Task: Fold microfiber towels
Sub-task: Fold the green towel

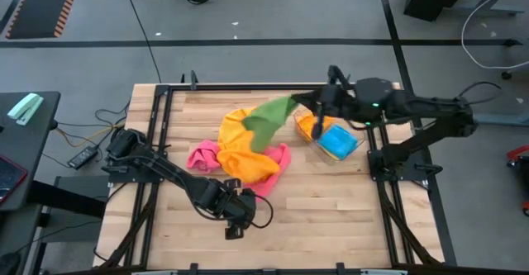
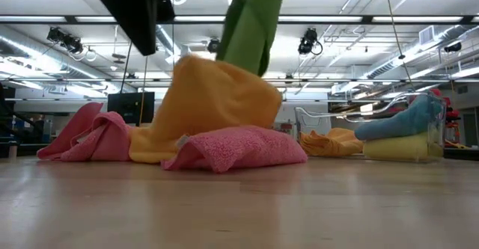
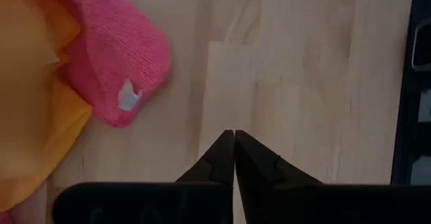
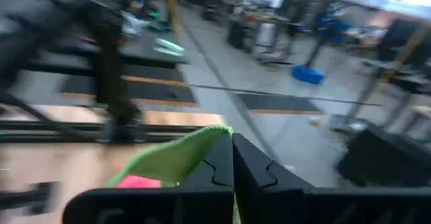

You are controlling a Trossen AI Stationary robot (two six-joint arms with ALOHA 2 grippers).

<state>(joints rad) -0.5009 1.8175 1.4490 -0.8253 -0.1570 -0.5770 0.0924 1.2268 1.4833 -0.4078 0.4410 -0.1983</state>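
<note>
The right gripper (image 1: pixel 307 101), clamped on a soft green microfiber towel (image 1: pixel 269 121), holds it raised over the orange towel (image 1: pixel 240 151) and pink towel (image 1: pixel 277 169) heaped mid-table. The left gripper (image 3: pixel 234 138), fingers together and empty, hovers near the wooden table's (image 1: pixel 331 209) front edge.

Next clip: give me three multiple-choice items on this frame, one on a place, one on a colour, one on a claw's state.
1. Where is the blue towel?
A. In the clear tray
B. Under the pink towel
C. On the floor

2. What colour is the towel lifted by the right claw?
A. Blue
B. Pink
C. Green

3. How is the left claw?
A. Shut on a towel
B. Shut, holding nothing
C. Wide open

Key: 1 A, the blue towel lies in the clear tray. 2 C, the right claw pinches the green towel. 3 B, the left claw hangs closed over bare table.
</note>
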